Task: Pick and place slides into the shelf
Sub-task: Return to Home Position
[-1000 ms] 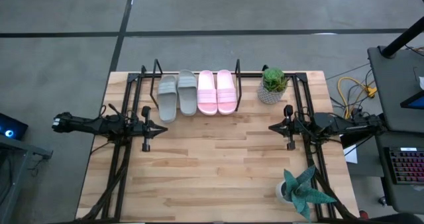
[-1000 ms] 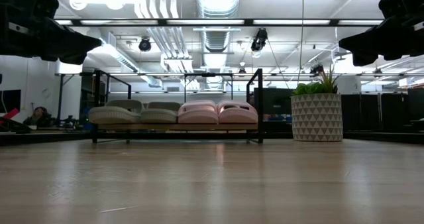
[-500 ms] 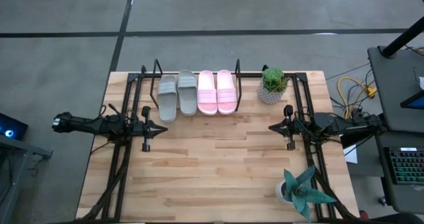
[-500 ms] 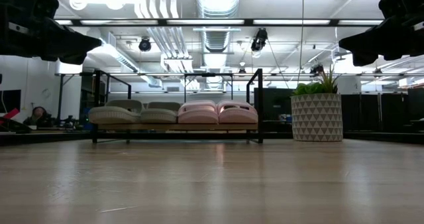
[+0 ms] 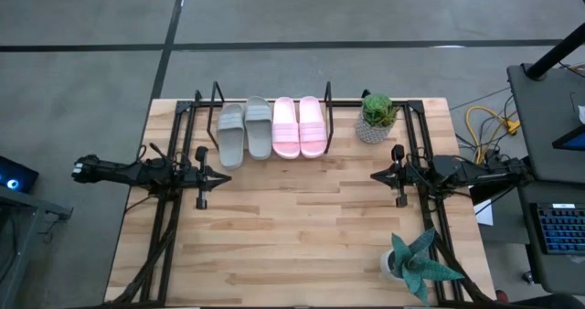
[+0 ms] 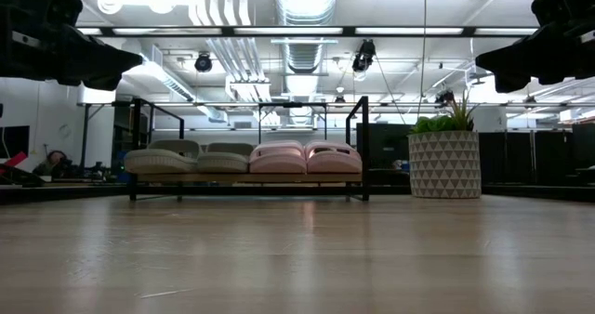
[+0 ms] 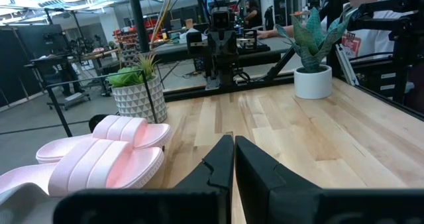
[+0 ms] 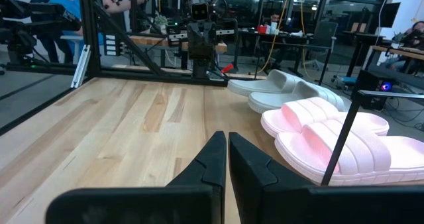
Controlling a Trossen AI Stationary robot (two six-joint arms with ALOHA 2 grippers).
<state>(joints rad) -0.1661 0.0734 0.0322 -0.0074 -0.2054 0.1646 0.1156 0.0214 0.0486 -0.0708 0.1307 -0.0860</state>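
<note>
Two grey-green slides (image 5: 244, 130) and two pale pink slides (image 5: 300, 126) lie side by side, soles down, on the shelf (image 5: 274, 155) at the table's far edge; the low view shows all of them in a row between the black uprights (image 6: 363, 147). My left gripper (image 5: 228, 175) hovers shut above the table's left side, pointing right. My right gripper (image 5: 373, 175) hovers shut above the right side, pointing left. Each wrist view shows its own fingers together, left (image 7: 234, 159) and right (image 8: 227, 151), over bare wood, with the pink slides (image 7: 106, 159) (image 8: 338, 141) off to one side.
A potted plant in a patterned white pot (image 5: 376, 117) stands right of the shelf. A second spiky plant in a white pot (image 5: 413, 263) stands at the near right corner. Black arm frames run along both table sides. People show in the room beyond the table.
</note>
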